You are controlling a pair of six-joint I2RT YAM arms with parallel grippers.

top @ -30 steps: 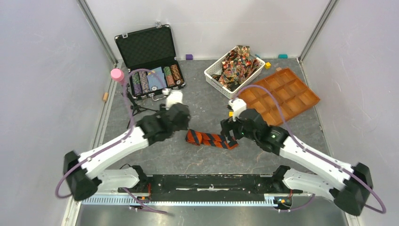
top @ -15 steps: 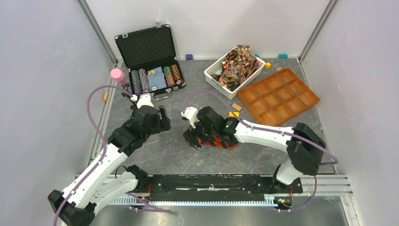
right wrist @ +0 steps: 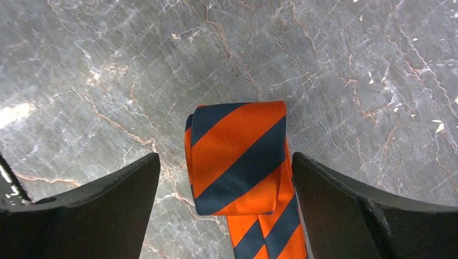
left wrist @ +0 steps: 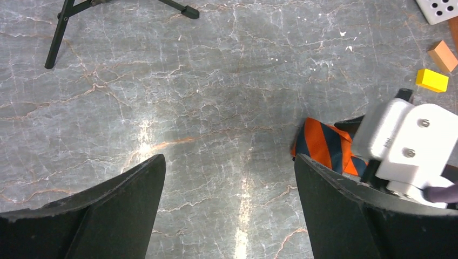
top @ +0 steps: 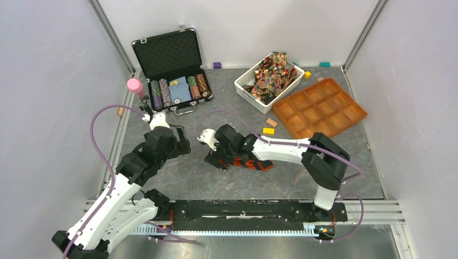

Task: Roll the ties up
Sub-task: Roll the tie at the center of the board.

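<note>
An orange-and-dark striped tie (top: 255,163) lies folded on the grey table in the middle. My right gripper (top: 216,159) hangs over its left end. In the right wrist view the folded end of the tie (right wrist: 237,156) lies between the wide-open fingers of that gripper (right wrist: 226,159), touching neither. My left gripper (top: 181,144) stands apart to the left, open and empty (left wrist: 229,162), over bare table. The tie's end (left wrist: 324,145) shows beside its right finger. Small patterned packets (top: 273,73) fill a white basket (top: 244,86) at the back.
An open black case (top: 172,56) with poker chips stands at the back left, a pink-topped stand (top: 134,85) beside it. An orange compartment tray (top: 320,110) lies at the back right. A yellow block (top: 268,130) and an orange block (top: 271,122) lie near the tie.
The right arm swung from the tie's right end to its left end. The left arm pulled back to the left, away from the tie. Both sets of jaws opened wider.
</note>
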